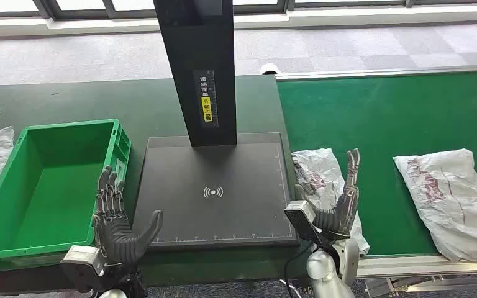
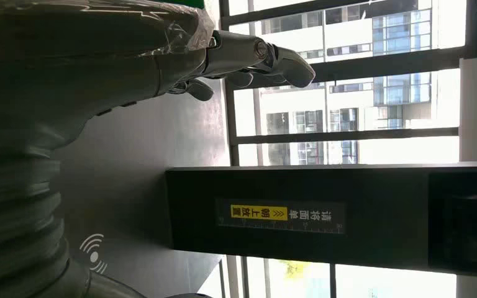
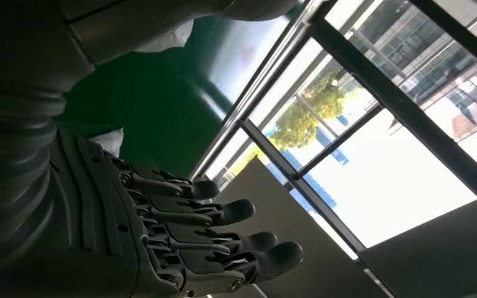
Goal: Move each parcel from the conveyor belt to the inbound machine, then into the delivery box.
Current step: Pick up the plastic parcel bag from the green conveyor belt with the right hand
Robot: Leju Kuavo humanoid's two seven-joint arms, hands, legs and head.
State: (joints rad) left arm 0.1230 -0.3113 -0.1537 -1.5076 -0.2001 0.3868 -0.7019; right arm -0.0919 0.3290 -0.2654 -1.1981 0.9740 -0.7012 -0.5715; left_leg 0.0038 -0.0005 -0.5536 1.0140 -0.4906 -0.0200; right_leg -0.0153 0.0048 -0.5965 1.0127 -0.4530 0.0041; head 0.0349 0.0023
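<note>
My right hand [image 1: 338, 208] hovers, fingers released, over the parcel [image 1: 318, 177] at the belt's [image 1: 379, 118] left edge. Left hand [image 1: 121, 226] is empty too. The parcel's long axis runs away from me.

Crinkled glossy plastic parcels [image 1: 450, 198] lie on a matt green belt [image 1: 397, 118]; the green crate [image 1: 43, 186] is smooth plastic, the scanner plate [image 1: 214, 186] matt black.

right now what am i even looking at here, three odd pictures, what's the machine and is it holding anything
A two-armed humanoid robot, seen from three cameras: one on its head looking down, one at each wrist (turned sideways). The left robot hand and right robot hand are both open and empty. In front lies the black inbound machine, a flat pad with an upright column. Left of it sits an empty green delivery box. On the green conveyor belt lie two white parcels: a near parcel by the right hand, a far parcel.
</note>
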